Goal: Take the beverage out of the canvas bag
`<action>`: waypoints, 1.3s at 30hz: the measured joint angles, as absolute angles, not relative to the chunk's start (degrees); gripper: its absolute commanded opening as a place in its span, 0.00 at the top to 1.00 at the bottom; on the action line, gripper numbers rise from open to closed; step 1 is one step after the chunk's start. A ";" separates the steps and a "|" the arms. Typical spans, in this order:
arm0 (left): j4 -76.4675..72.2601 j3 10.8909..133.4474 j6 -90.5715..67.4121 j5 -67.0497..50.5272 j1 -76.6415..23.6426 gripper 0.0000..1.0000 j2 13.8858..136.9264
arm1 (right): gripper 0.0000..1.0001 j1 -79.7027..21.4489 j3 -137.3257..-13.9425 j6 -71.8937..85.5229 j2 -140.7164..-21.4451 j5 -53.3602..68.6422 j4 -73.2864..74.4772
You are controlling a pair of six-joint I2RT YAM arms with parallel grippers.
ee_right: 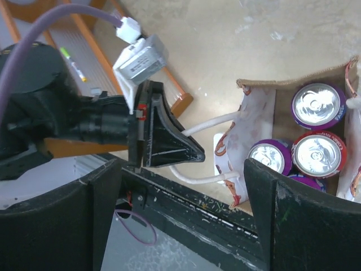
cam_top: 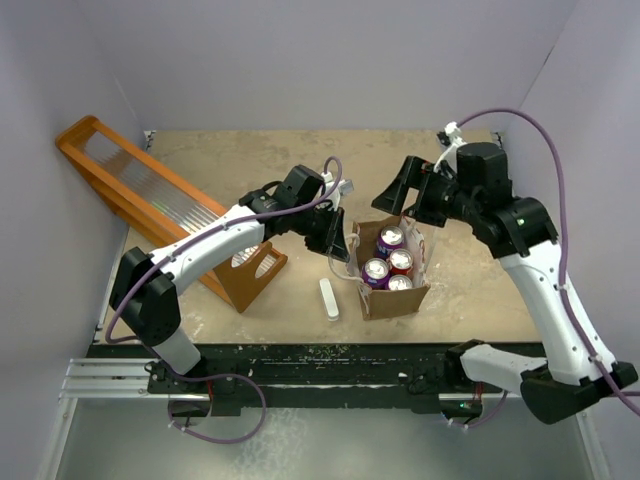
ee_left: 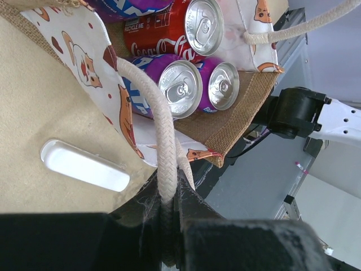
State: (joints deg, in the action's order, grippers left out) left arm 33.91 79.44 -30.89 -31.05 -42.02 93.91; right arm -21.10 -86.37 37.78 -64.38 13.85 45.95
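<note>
- One flat white oblong bar (cam_top: 330, 298) lies on the tan tabletop (cam_top: 480, 285), closest to the arm bases and just left of the bag.
- One small boxy brown canvas bag (cam_top: 394, 301) with white side panels printed in red stands upright and open. It is right of centre, near the table's front edge.
- Four drink cans stand upright inside it, packed close together: three purple cans (cam_top: 376, 271) and one red can (cam_top: 401, 261).
- The bag has two white rope handles, a left handle (ee_left: 149, 107) and a right handle (ee_left: 304, 25).
- The left arm reaches across from its base. The left gripper (cam_top: 343, 243) is pinched tight on the left handle, at the bag's left side.
- The right arm rises with its elbow high. The right gripper (cam_top: 412, 205) hangs over the bag's far edge, fingers spread wide and holding nothing.
- Only the left wrist view shows the rope squeezed between the fingers. The right wrist view shows that handle's loop running from bag to gripper.
- One long orange wooden rack (cam_top: 120, 175) slants along the far left.
</note>
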 measured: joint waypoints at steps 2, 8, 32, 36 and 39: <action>33.91 79.44 -30.89 -31.03 -42.02 1.00 93.91 | 0.16 -22.31 -86.54 37.85 -66.22 12.16 46.96; 33.78 79.44 -31.05 -30.81 -42.02 1.00 93.91 | 0.19 -24.47 -86.32 36.99 -71.26 6.61 51.59; 33.89 79.33 -32.49 -28.45 -42.02 1.00 93.38 | 0.19 -27.64 -78.17 32.80 -87.15 -12.60 49.60; 34.15 79.33 -32.53 -28.21 -42.02 1.00 93.41 | 0.19 -27.64 -78.17 32.27 -88.62 -14.09 48.18; 34.57 79.33 -32.56 -28.05 -42.02 1.00 93.38 | 0.19 -27.64 -78.11 32.14 -88.90 -14.72 46.87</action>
State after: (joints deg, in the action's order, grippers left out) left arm 34.57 79.33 -32.56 -28.05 -42.02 93.38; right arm -27.64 -78.11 32.14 -88.90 -14.72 46.87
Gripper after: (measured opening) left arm 0.099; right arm 0.808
